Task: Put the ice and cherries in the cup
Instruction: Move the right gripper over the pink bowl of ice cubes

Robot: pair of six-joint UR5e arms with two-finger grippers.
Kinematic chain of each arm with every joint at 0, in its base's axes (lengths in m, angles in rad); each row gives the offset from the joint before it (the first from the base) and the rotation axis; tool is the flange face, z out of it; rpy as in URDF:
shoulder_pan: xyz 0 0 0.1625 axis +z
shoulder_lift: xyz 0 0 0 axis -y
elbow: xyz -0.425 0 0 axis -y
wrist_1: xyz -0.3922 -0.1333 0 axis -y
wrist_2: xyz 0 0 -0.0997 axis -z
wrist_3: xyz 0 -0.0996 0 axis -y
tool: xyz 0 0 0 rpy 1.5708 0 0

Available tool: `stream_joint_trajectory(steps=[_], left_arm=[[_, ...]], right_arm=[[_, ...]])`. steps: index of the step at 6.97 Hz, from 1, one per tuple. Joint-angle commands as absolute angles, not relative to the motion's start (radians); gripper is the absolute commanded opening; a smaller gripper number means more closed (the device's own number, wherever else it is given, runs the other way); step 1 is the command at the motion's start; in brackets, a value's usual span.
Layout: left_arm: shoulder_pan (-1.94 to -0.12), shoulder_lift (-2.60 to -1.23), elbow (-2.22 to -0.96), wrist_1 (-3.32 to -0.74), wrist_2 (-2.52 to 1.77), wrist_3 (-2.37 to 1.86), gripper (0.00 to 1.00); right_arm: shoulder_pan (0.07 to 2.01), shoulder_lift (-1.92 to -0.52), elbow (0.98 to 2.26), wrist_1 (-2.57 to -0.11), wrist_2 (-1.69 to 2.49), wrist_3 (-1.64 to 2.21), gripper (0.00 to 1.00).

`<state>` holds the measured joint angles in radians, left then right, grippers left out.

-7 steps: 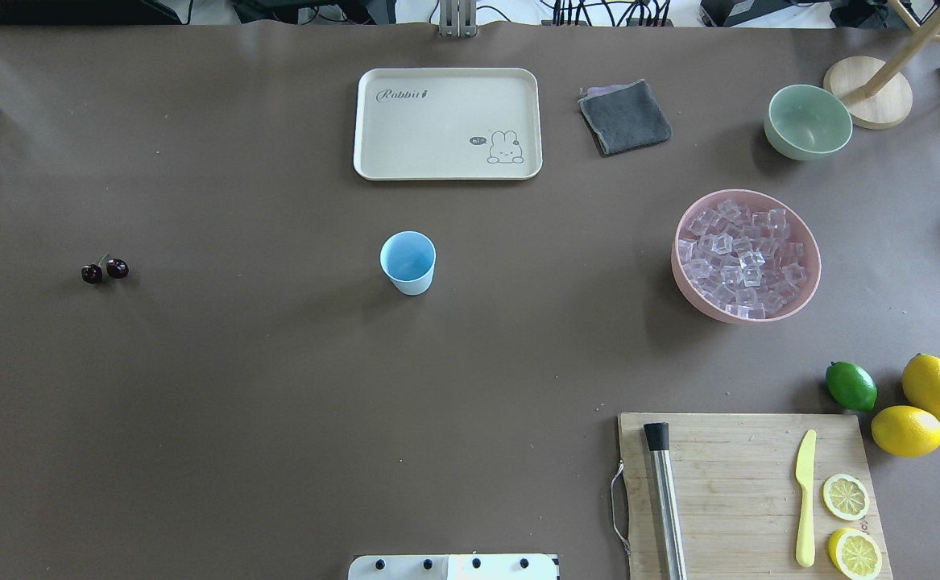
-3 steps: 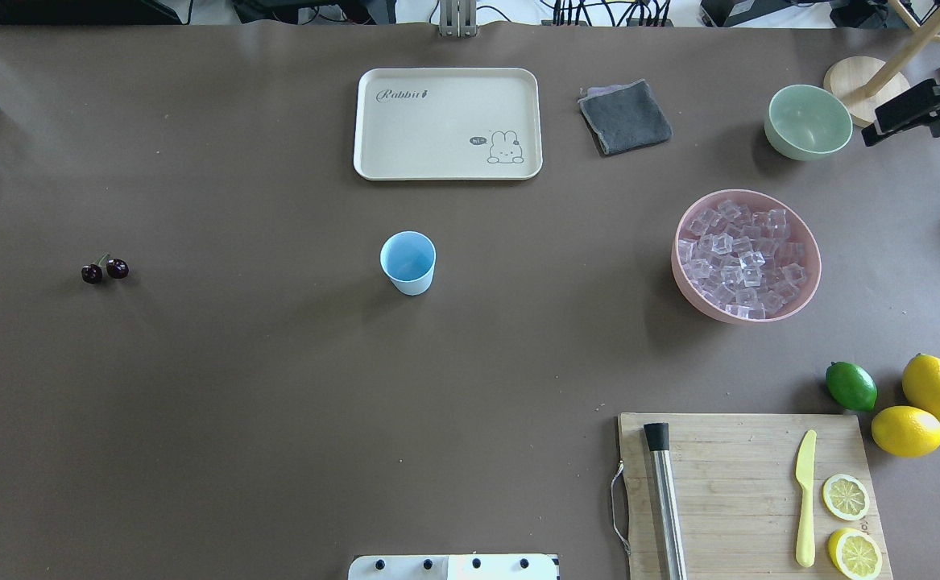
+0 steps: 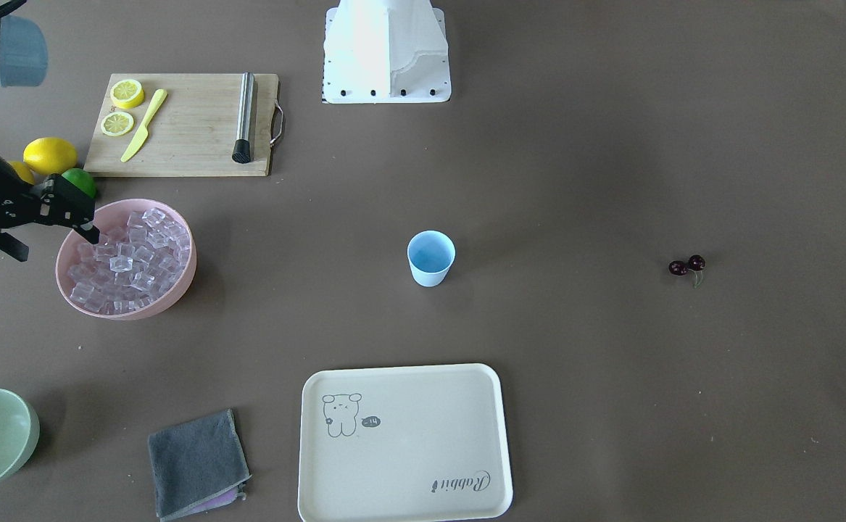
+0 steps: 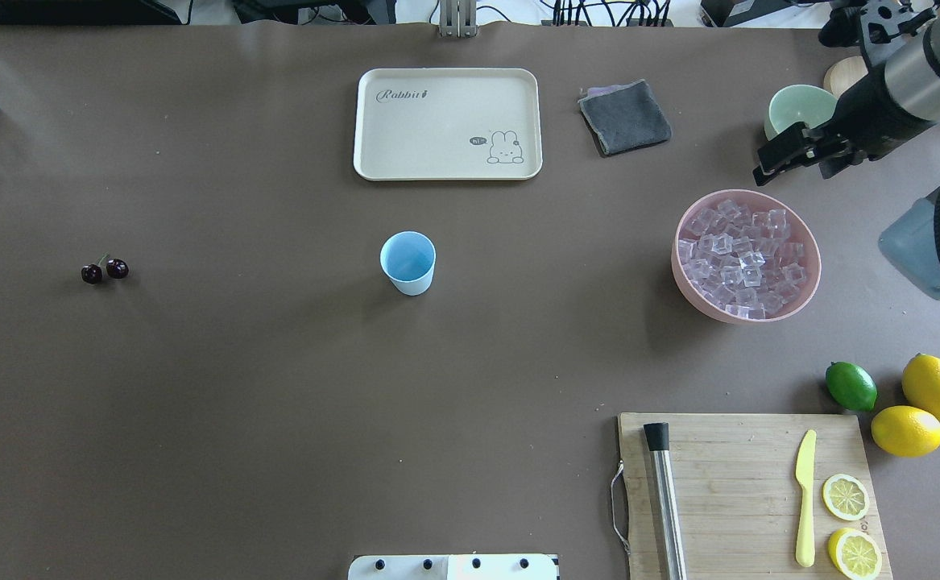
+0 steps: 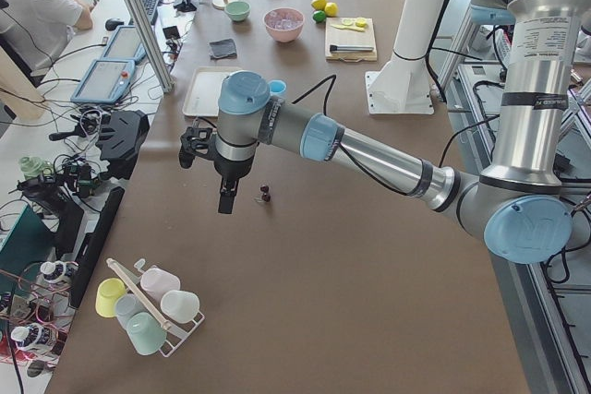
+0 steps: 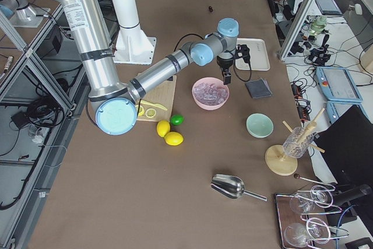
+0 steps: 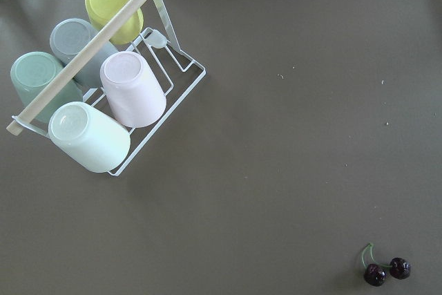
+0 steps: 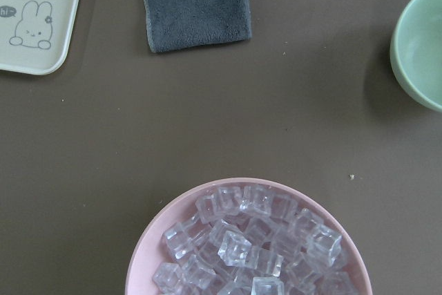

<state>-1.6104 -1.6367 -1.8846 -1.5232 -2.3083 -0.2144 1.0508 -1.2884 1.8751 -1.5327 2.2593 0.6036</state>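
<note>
The light-blue cup (image 4: pixel 408 262) stands upright mid-table, also in the front view (image 3: pixel 430 258). The two dark cherries (image 4: pixel 105 271) lie far to its left and show in the left wrist view (image 7: pixel 387 271). The clear ice cubes (image 4: pixel 739 258) fill the pink bowl (image 4: pixel 679 278), also in the right wrist view (image 8: pixel 255 246). My right gripper (image 4: pixel 793 171) is open and empty, hovering just beyond the pink bowl's far rim. My left gripper (image 5: pixel 208 182) hangs above the table near the cherries (image 5: pixel 265 194); it is open.
A cream tray (image 4: pixel 447 122) and grey cloth (image 4: pixel 624 117) lie at the back. A pale green bowl (image 4: pixel 796 121) sits under my right arm. A cutting board (image 4: pixel 747 491) with muddler, knife and lemon slices, a lime (image 4: pixel 850 386) and lemons are front right. A cup rack (image 7: pixel 90 101) stands far left.
My right arm has come in from the right edge and moved left over the green bowl toward the pink bowl. The cup, cherries and ice have not moved.
</note>
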Motion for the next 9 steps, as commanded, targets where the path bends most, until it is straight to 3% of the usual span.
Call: stream_joint_trajectory(steps=[1,6,9], left_arm=[[-1.609,-1.644,-1.876,-1.525,-2.309,-0.213,0.98],[-1.609,-1.635,-1.838,-1.595,-2.309,-0.213,0.98],[-1.609,-1.638,-1.802,-1.641,-2.309,-0.215,0.98]], right_arm=[[0.918,-1.298,1.87,-1.534,2.165,0.65,1.0],[0.845,-1.296,1.812,-1.532,2.037,0.64,1.0],[0.841,-1.336,1.751,-1.409,2.016,0.638,1.0]])
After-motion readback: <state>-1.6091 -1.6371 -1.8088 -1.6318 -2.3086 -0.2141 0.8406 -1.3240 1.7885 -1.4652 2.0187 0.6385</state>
